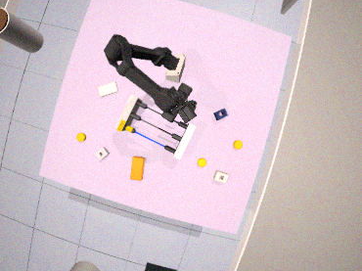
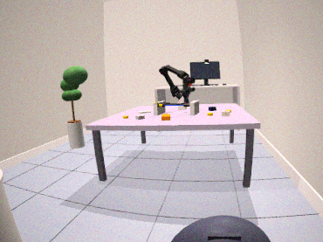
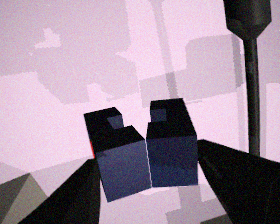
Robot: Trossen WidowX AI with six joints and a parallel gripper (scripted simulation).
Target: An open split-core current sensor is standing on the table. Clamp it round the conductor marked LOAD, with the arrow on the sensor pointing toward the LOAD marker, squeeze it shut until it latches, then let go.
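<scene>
The dark blue split-core sensor (image 3: 172,160) is between the fingers of my gripper (image 3: 147,157) (image 1: 187,111). Its two halves stand side by side with a narrow gap and a notch at the top; a bit of red shows on its left side. My gripper is shut on it. No conductor shows between the halves. A black conductor (image 3: 252,90) runs beside the right finger, apart from the sensor. The rack has two black conductors and a blue conductor (image 1: 149,138), with yellow blocks (image 1: 121,125) by its left end. The LOAD lettering and the arrow cannot be read.
White end blocks (image 1: 129,110) (image 1: 185,142) hold the conductors; the gripper is above the rack's upper right. Around it lie a dark blue block (image 1: 220,113), an orange block (image 1: 137,168), a white block (image 1: 108,89), two small pale blocks and several yellow discs.
</scene>
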